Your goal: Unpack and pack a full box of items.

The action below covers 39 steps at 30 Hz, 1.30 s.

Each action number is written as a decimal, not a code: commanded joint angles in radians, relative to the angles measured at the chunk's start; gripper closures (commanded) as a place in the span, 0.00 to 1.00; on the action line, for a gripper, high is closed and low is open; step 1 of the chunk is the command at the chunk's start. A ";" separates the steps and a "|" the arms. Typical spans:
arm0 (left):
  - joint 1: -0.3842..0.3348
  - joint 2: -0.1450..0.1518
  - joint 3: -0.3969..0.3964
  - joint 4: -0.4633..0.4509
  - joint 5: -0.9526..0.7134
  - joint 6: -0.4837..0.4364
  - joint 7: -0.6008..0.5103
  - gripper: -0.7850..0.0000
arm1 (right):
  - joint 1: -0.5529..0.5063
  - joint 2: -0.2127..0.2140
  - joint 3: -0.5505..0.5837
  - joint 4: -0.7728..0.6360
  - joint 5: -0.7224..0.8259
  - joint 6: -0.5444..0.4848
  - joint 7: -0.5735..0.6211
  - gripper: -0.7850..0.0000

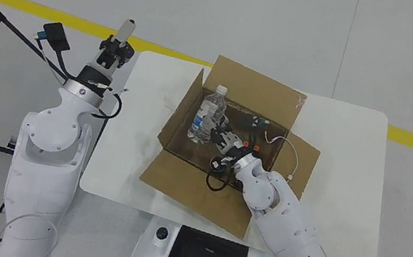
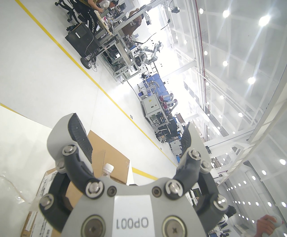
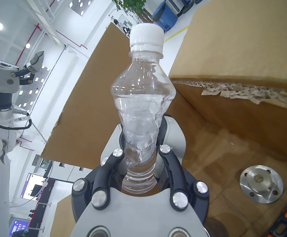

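The right pincer (image 3: 140, 143) grips the bottle (image 3: 143, 89) at its ribbed waist; it looks light, thin-walled, slippery and crushable. The left pincer (image 2: 134, 139) gapes empty.

Ceiling lamps (image 2: 264, 20) flare into starbursts over my left wrist, the far hall (image 2: 170, 51) burnt out white; highlights glint on my bottle (image 3: 141, 101). Both wrist lenses bow straight lines at the edges.
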 commanded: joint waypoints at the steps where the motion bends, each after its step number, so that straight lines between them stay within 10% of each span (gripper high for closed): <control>1: 0.000 0.000 0.000 0.000 0.000 0.000 0.000 0.00 | -0.048 0.035 0.182 -0.168 0.120 -0.009 0.173 1.00; 25: 0.000 0.000 0.000 0.000 0.000 0.000 0.000 0.00 | -0.049 0.035 0.182 -0.173 0.118 -0.010 0.170 1.00; 39: 0.000 0.000 0.000 0.000 0.000 0.000 0.000 0.00 | -0.044 0.025 0.172 -0.130 -0.070 -0.094 -0.126 1.00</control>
